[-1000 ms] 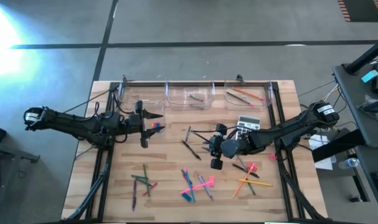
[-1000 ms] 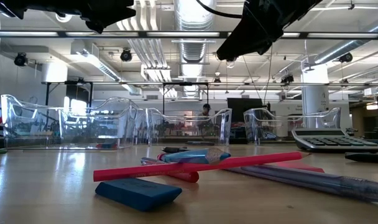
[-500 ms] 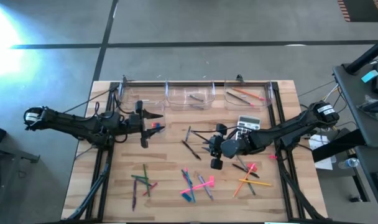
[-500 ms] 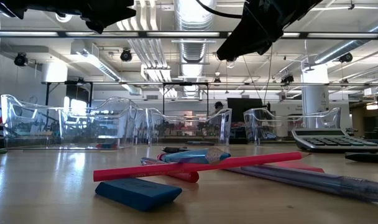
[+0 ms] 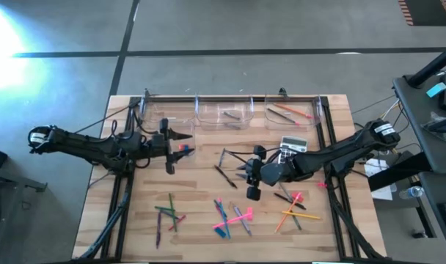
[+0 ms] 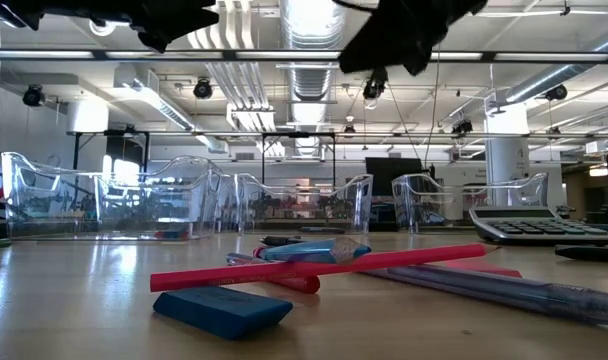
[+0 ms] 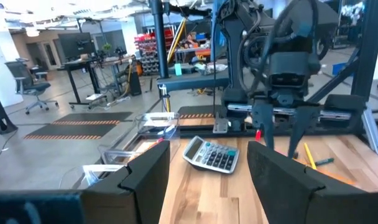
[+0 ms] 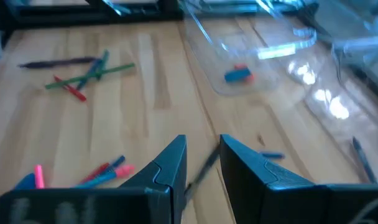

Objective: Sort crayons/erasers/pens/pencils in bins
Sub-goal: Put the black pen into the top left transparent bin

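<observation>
My right gripper (image 5: 243, 174) hangs over the middle of the table, slanting down, part open and empty. Loose pencils, pens and crayons lie on the near half of the table: a green and red group (image 5: 168, 210), a pink and blue group (image 5: 230, 216) and an orange and pink group (image 5: 293, 209). A blue eraser (image 6: 222, 308) lies flat near the front edge. Clear bins (image 5: 224, 114) stand along the far edge. My left gripper (image 5: 188, 138) waits open and level above the left bin (image 8: 239, 56), which holds a blue and a red piece (image 8: 239, 74). My right gripper has nothing between its two fingers; a thin dark pen lies on the table below. The fingers slant down from the table's right side.
A grey calculator (image 5: 294, 144) lies right of centre, just behind my right arm. Two dark sticks (image 5: 224, 176) lie on the wood left of my right gripper. Black frame rails (image 5: 329, 132) run along both sides of the table.
My right gripper has risen a little above the table's middle, its fingers as far apart as before.
</observation>
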Controlling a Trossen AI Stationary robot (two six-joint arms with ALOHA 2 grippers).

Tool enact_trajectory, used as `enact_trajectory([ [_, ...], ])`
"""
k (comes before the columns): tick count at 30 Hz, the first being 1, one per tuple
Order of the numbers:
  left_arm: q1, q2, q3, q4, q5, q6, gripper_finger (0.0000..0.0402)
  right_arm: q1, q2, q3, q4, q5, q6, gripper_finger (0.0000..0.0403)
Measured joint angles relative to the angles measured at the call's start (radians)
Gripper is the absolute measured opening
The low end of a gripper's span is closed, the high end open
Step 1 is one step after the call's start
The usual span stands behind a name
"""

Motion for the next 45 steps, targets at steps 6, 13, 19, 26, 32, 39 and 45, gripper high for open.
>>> enact_trajectory([
  [6, -0.001, -0.001, 0.000, 0.003, 0.005, -0.001, 0.0201, -0.009, 0.054, 0.048, -0.028, -0.001, -0.054, 0.0091],
  [13, -0.001, -0.002, 0.001, 0.001, 0.006, -0.001, 0.0201, -0.031, 0.181, 0.178, -0.210, -0.001, 0.014, 0.0130],
  [19, -0.002, -0.008, 0.001, -0.001, 0.006, -0.001, 0.0201, -0.046, 0.256, 0.218, -0.261, -0.003, 0.016, 0.0177],
  [26, -0.015, -0.029, 0.001, -0.010, 0.007, -0.001, 0.0201, -0.094, 0.265, 0.123, -0.157, -0.047, 0.071, 0.0199],
  [32, -0.022, -0.039, 0.001, -0.009, 0.006, -0.001, 0.0201, -0.118, 0.300, 0.042, -0.093, -0.053, 0.123, 0.0194],
  [39, -0.022, -0.035, -0.002, -0.008, 0.007, -0.001, 0.0201, -0.117, 0.364, 0.037, -0.027, -0.115, 0.166, 0.0196],
  [45, -0.022, -0.033, -0.002, -0.008, 0.007, -0.001, 0.0201, -0.117, 0.415, 0.038, 0.024, -0.194, 0.186, 0.0194],
])
